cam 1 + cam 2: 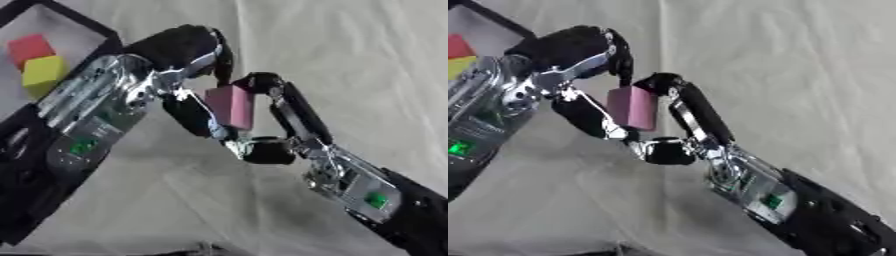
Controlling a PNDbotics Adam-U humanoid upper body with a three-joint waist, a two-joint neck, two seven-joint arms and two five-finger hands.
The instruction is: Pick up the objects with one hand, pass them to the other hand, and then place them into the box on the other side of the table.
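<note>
Both my left hand (179, 65) and my right hand (280, 125) are clamped on the pink block (232, 106) above the worktop (350, 60); red and yellow blocks lie in the box (109, 35).

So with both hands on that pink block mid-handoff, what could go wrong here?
The pink block hangs above the cloth, pinched between the left hand and right hand; if one lets go too early it may drop. It also sits tilted, so it could twist as the grip changes. The box already holds a red block and a yellow block.
</note>
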